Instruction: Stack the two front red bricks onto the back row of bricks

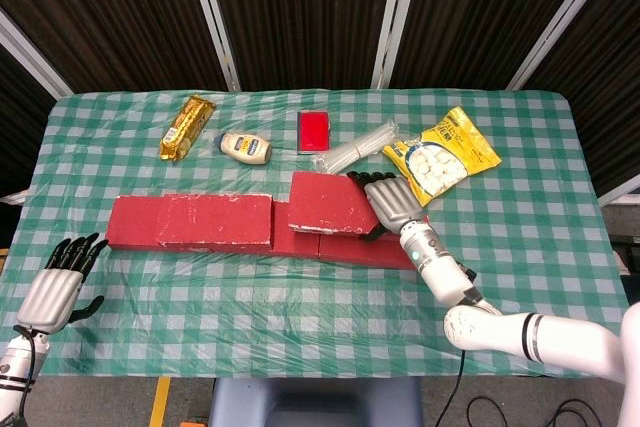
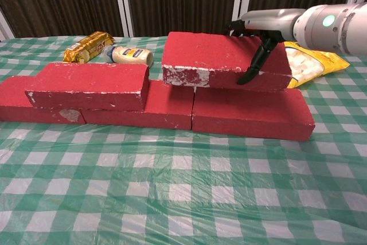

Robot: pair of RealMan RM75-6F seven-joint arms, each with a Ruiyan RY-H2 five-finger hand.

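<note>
The back row of red bricks (image 1: 370, 244) (image 2: 252, 112) lies across the table's middle. One red brick (image 1: 190, 219) (image 2: 86, 86) sits stacked on the row's left part. My right hand (image 1: 392, 203) (image 2: 265, 34) grips a second red brick (image 1: 328, 204) (image 2: 215, 60) by its right end, fingers over the top and thumb on the near side. That brick hangs just over the middle and right of the back row; whether it touches the row I cannot tell. My left hand (image 1: 58, 285) is at the table's front left corner, fingers apart and holding nothing.
Behind the bricks lie a yellow snack bar (image 1: 187, 127) (image 2: 87, 46), a mayonnaise bottle (image 1: 245, 147) (image 2: 132, 55), a flat red box (image 1: 314, 131) (image 2: 187, 51), a bundle of clear straws (image 1: 355, 150) (image 2: 221, 57) and a yellow marshmallow bag (image 1: 442, 155) (image 2: 315, 58).
</note>
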